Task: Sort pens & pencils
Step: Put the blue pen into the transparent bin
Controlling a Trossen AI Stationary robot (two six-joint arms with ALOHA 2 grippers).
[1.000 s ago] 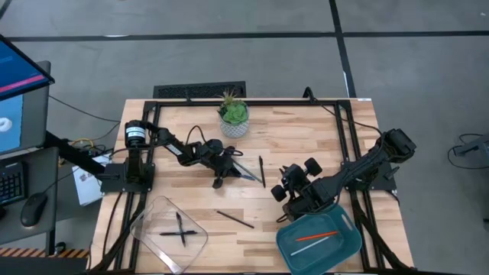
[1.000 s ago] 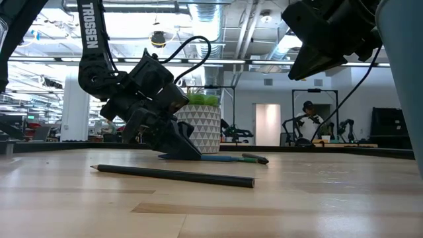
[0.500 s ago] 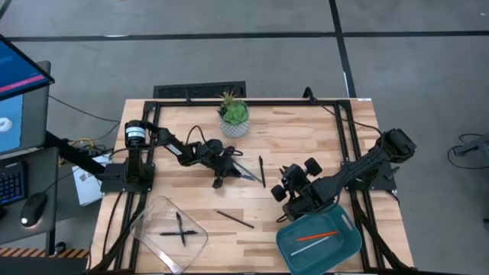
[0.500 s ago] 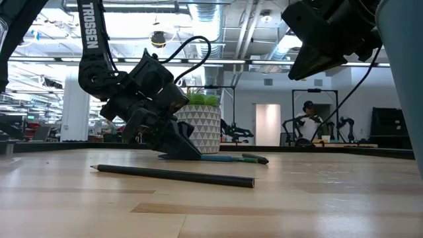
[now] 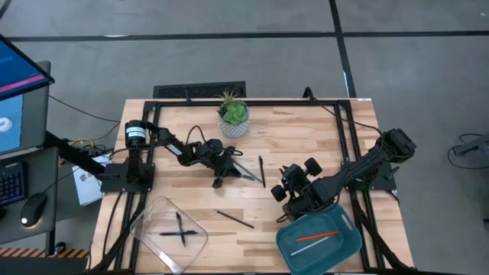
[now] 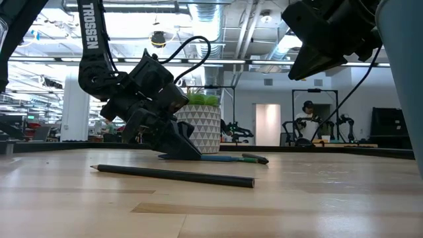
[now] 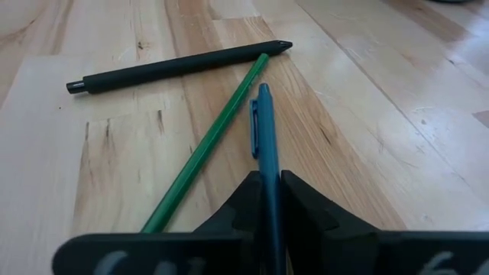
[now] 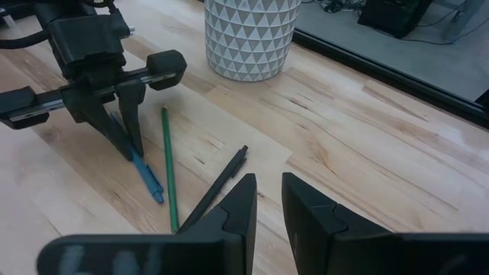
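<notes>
1. Nothing has visibly moved since the earlier frames: both arms and every pen lie in the same places.
2. Left gripper is down at mid-bench, its fingers pinched narrow on a blue pen that lies flat on the wood.
3. Just beside the blue pen lies a green pencil, angled so that its far end nearly meets the blue pen's tip.
4. Beyond those two tips lies a black pen, crosswise to them; in the high view it shows as a dark stick right of the left gripper.
5. Right gripper hovers above the bench near the blue tray, its fingers a narrow way apart with nothing between them.
6. A dark pencil lies alone on the bench's near side, between the two containers; in the low view it is the long stick in front.
7. Clear tray at the near left corner holds two dark pens crossed over each other.
8. Blue tray at the near right holds an orange-red pencil and a pale one beside it.
9. A potted plant stands at the far edge of the bench, behind the left gripper.
</notes>
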